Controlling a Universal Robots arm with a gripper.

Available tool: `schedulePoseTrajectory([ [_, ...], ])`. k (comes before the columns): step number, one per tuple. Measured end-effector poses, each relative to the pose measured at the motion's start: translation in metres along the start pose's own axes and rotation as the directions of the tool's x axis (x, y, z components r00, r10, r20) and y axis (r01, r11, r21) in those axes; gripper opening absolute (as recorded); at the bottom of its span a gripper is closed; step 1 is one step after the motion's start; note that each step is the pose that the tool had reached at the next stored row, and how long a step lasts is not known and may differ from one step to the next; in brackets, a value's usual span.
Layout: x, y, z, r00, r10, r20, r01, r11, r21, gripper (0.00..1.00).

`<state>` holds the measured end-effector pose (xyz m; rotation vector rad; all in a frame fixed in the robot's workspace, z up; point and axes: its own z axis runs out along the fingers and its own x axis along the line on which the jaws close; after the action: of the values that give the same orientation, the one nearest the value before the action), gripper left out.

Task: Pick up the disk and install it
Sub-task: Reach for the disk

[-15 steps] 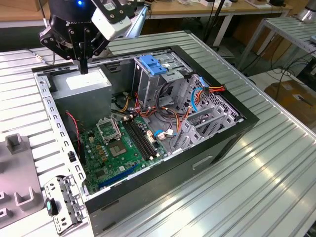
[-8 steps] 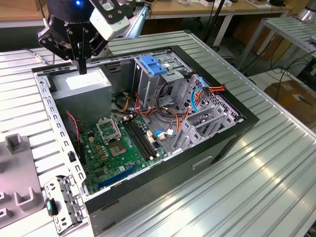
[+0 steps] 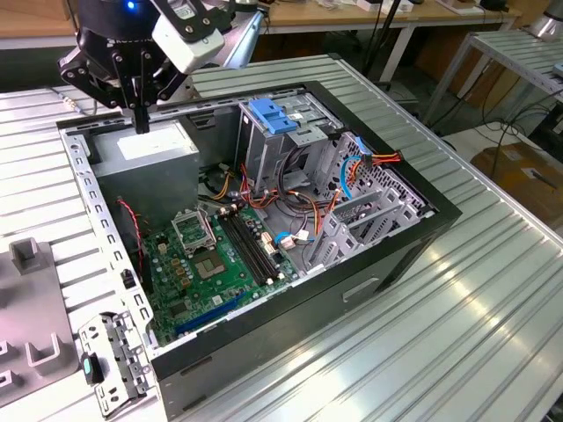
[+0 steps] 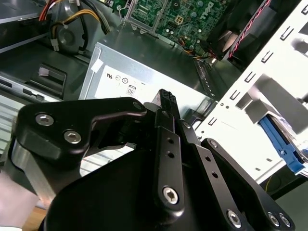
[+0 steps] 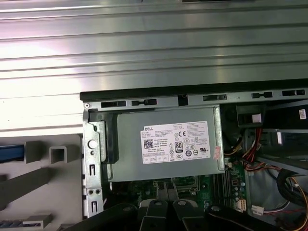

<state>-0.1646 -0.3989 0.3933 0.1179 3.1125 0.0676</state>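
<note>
My gripper (image 3: 141, 121) hangs over the open computer case (image 3: 378, 255), just above the grey power-supply box (image 3: 145, 151) in the far corner on the exterior view's left. Its fingers stand shut, with nothing between them. In the second wrist view the gripper (image 4: 166, 98) points at the white sticker on that box (image 4: 144, 79). A blue plastic strip (image 4: 284, 144) lies outside the case beyond its white side rail. It looks like the disk's side rail. A similar strip (image 5: 9, 151) shows on the grey fixture in the first wrist view. The disk's casing and label are hidden.
Inside the case are the green motherboard (image 3: 211, 255), loose coloured cables (image 3: 303, 207) and a metal drive cage topped by a blue latch (image 3: 274, 114). A grey fixture tray (image 3: 31, 308) lies on the ribbed metal table (image 3: 457, 334), on the exterior view's left of the case.
</note>
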Motion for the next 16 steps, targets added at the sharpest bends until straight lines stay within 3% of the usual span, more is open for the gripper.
schedulePoseTrajectory([
  [7,0.0081,0.0012,-0.0001,1.0,0.0,0.0,0.0,1.0,0.0,0.11],
  [16,0.0306,0.0085,-0.0004,1.0,0.0,0.0,0.0,1.0,0.0,0.11],
])
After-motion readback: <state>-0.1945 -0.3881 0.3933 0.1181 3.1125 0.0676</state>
